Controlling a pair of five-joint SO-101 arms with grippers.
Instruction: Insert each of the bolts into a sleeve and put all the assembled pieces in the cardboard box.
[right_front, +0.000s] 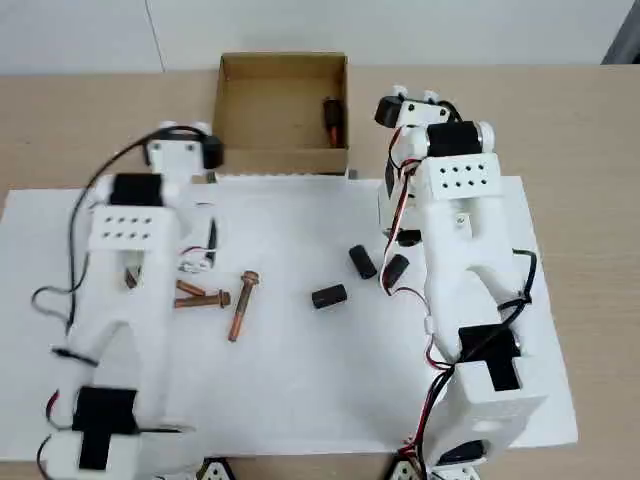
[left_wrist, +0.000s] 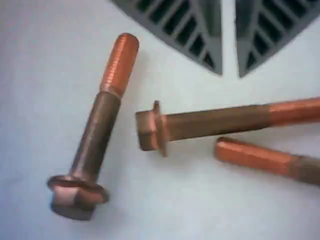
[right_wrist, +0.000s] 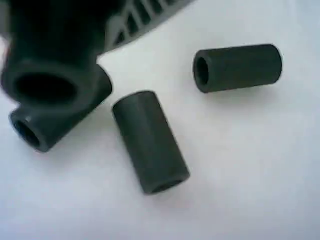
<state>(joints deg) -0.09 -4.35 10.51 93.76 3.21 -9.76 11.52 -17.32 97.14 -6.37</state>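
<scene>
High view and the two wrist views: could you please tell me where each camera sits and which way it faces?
High view: fixed off the arms, looking down over the table; the left arm and right arm both show.
Left wrist view: on the left arm's wrist, looking down past the left hand at three bolts.
Right wrist view: on the right arm's wrist, looking down past the right hand at sleeves.
Shared: the high view holds those same bolts and sleeves.

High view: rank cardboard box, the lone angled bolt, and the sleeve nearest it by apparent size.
1. cardboard box, by far
2. bolt, long and thin
3. sleeve, clearly shorter than the bolt
</scene>
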